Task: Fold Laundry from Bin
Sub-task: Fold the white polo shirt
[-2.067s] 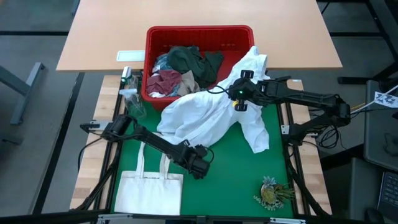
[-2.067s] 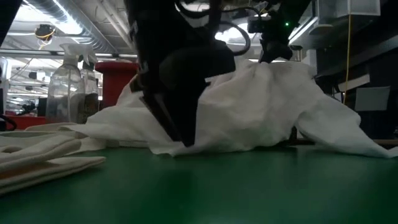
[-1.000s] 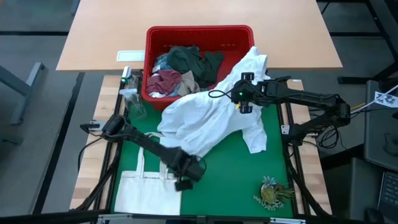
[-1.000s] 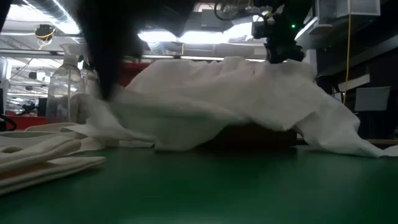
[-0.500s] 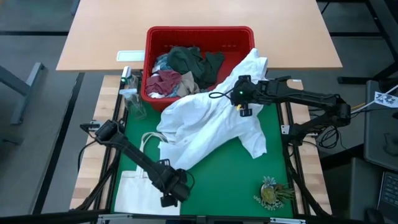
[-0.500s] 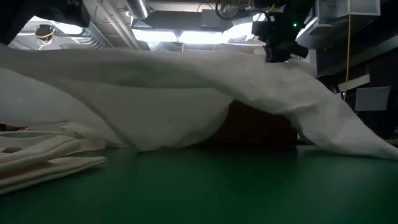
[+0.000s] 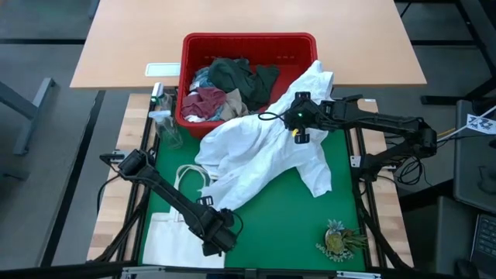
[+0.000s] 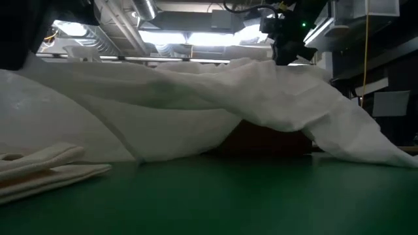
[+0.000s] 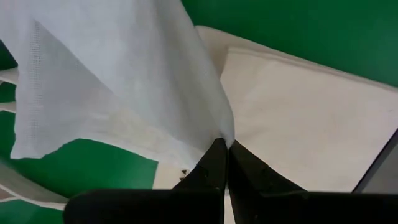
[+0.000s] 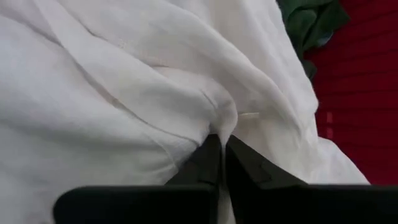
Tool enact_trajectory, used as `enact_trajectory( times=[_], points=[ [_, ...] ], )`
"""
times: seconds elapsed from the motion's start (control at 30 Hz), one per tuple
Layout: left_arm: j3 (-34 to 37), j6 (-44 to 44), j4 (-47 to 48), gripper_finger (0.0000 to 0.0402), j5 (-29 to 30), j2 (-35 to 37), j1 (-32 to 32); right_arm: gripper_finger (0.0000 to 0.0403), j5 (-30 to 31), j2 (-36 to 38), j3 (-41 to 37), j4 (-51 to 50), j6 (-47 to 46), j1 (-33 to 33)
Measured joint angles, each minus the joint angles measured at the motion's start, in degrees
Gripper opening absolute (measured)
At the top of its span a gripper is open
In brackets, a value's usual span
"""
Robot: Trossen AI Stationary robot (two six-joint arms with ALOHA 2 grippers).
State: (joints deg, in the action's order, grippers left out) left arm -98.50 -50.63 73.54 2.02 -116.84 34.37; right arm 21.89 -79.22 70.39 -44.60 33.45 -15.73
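Note:
A large white garment trails from the right corner of the red bin down across the green mat. The bin holds more laundry, dark green, maroon and striped. My left gripper is near the table's front left, above a flat white tote bag, and is shut on the garment's near corner. My right gripper is just in front of the bin, raised, and is shut on the garment's upper part. My left gripper pinches a corner of the white garment between its two fingertips. The corner is lifted clear of the tote bag, and the cloth spreads away from the fingers in a sloping sheet. My right gripper pinches a raised fold of the white garment between its two fingers, coming from above. The cloth is bunched into creases at the fingers and held up off the mat, draping down on both sides.
A clear spray bottle stands at the mat's far left beside the bin. A small pineapple-like object lies at the near right. A white slip lies on the wooden table behind. Bare green mat shows at the near middle.
My left gripper has moved toward the table's near and left edges with the garment's corner, drawing that end out over the tote bag. The cloth is now spread wider and raised across the low view. My right gripper has kept its place.

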Motion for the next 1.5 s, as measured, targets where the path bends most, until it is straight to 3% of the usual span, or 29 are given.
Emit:
enact_trajectory(
  times=[0.13,0.27,0.43,0.67,0.9,1.13,1.3,1.5],
  points=[
    [0.0,0.0,0.0,0.0000,0.0,0.0,0.0,0.0083,2.1,0.0,0.0,0.1,0.0,0.0],
    [0.0,0.1,0.0,0.0000,0.3,0.0,0.0,0.0141,8.8,0.0,0.0,0.5,0.2,0.0],
    [0.0,0.2,0.0,0.0000,1.0,0.0,0.0,0.0179,16.5,0.0,0.0,0.6,5.2,0.0],
    [0.0,0.2,-0.4,0.0000,3.0,0.0,0.0,0.0184,14.4,0.0,0.0,-1.1,7.8,0.0],
    [0.0,0.1,-0.8,0.0000,3.0,0.0,0.0,0.0184,7.2,1.0,0.3,-9.2,10.2,1.0],
    [0.0,0.1,-1.1,0.0000,3.5,0.0,0.0,0.0184,18.9,3.7,2.3,-10.5,10.5,7.0],
    [0.0,0.1,-1.2,0.0000,3.5,0.0,0.3,0.0184,19.7,4.9,7.1,-11.8,8.0,11.3],
    [0.0,-0.1,-1.4,0.0000,3.5,0.0,1.0,0.0184,19.5,5.1,14.9,-21.2,-7.1,17.3]
  ],
)
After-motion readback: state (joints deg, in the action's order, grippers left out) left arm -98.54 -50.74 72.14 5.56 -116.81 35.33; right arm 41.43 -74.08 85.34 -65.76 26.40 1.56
